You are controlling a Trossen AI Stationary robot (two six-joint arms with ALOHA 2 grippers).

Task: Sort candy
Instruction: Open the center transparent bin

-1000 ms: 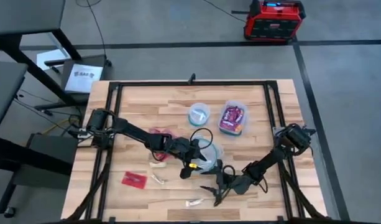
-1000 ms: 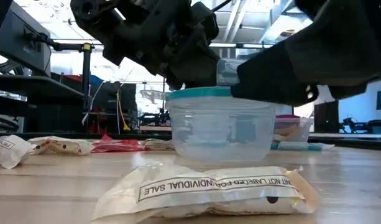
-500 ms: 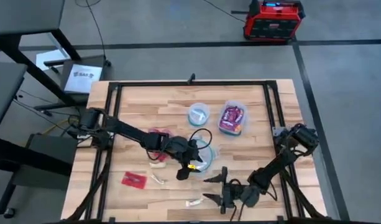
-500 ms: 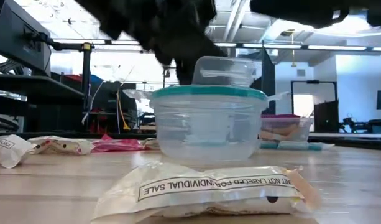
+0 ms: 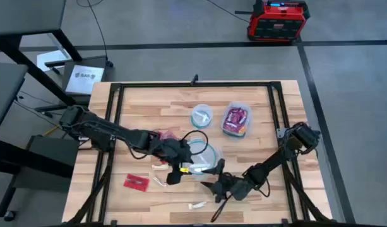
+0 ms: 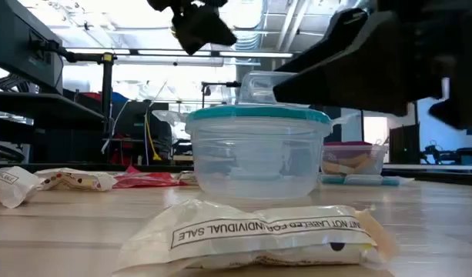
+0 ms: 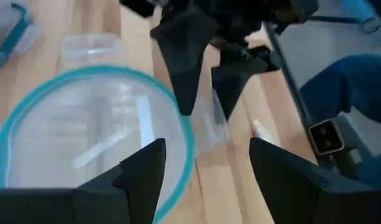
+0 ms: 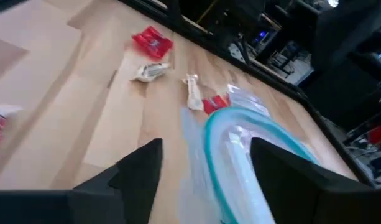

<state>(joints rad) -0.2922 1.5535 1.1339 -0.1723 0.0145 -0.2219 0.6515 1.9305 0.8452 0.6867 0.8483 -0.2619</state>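
A clear round container with a teal rim (image 5: pixel 203 155) stands mid-table, and pale sticks (image 7: pixel 140 118) show through it. My left gripper (image 5: pixel 179 171) hovers open just off the container's near left side, above its rim (image 7: pixel 28 134), with nothing between the fingers. My right gripper (image 5: pixel 214 183) is open and empty at the container's near right side, its fingers pointing at the rim (image 8: pixel 240 134). Loose candy lies on the wood: a red packet (image 5: pixel 136 181), white sticks (image 5: pixel 160 181) and a white wrapped piece (image 6: pixel 259 231) near the front edge.
A second round container (image 5: pixel 202 116) and a rectangular one holding red and purple candy (image 5: pixel 236 120) stand farther back. Red candy (image 5: pixel 163 134) lies under the left arm. A black frame rail (image 5: pixel 117 126) runs along the table's sides. A person's blue sleeve (image 7: pixel 345 93) shows beyond the table.
My left gripper has risen from the container's rim and drawn back toward the table's left. My right gripper swung toward the near edge and has come back close to the container. The container has shifted a little to the left.
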